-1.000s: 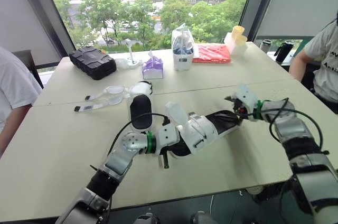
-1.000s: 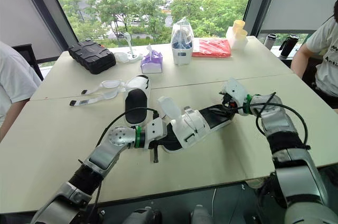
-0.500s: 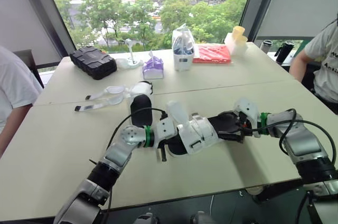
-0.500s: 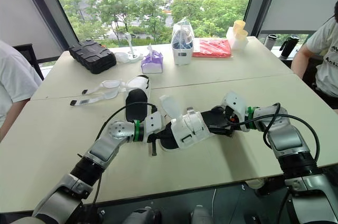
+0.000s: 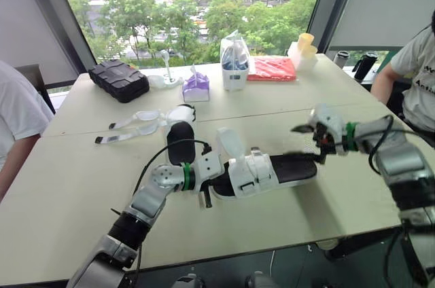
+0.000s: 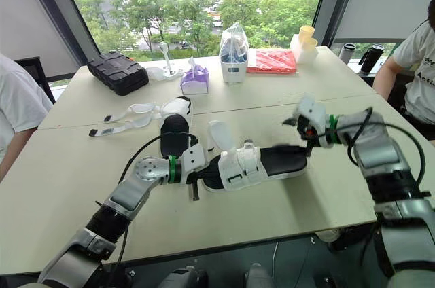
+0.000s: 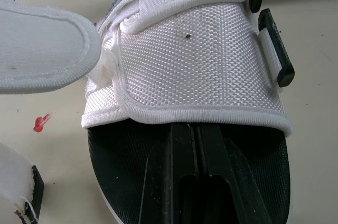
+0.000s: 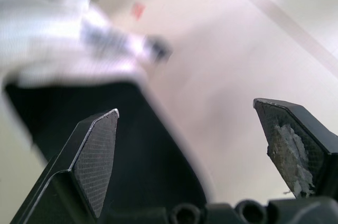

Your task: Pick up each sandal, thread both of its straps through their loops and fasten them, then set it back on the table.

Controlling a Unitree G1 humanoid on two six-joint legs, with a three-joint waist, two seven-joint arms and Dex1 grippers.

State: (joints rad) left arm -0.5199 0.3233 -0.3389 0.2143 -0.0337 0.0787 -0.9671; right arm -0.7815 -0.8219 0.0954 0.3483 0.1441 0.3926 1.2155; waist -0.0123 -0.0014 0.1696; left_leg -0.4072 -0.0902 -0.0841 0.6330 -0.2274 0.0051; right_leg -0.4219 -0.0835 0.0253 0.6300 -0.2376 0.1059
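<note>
Sandal [image 5: 272, 169] lying on table [image 5: 81, 186], front middle, one strap [image 5: 228, 145] sticking up loose. Left gripper [image 5: 206, 183] tucked into sandal's end, fingers [image 7: 195, 182] together over black footbed. Right gripper [image 5: 311, 144] spread wide, just above the opposite end.

No legible text, brand, number or sign anywhere. Dark lettering on the white shirt [image 5: 419, 64] of the person at the right edge, too small and cut off to read.
</note>
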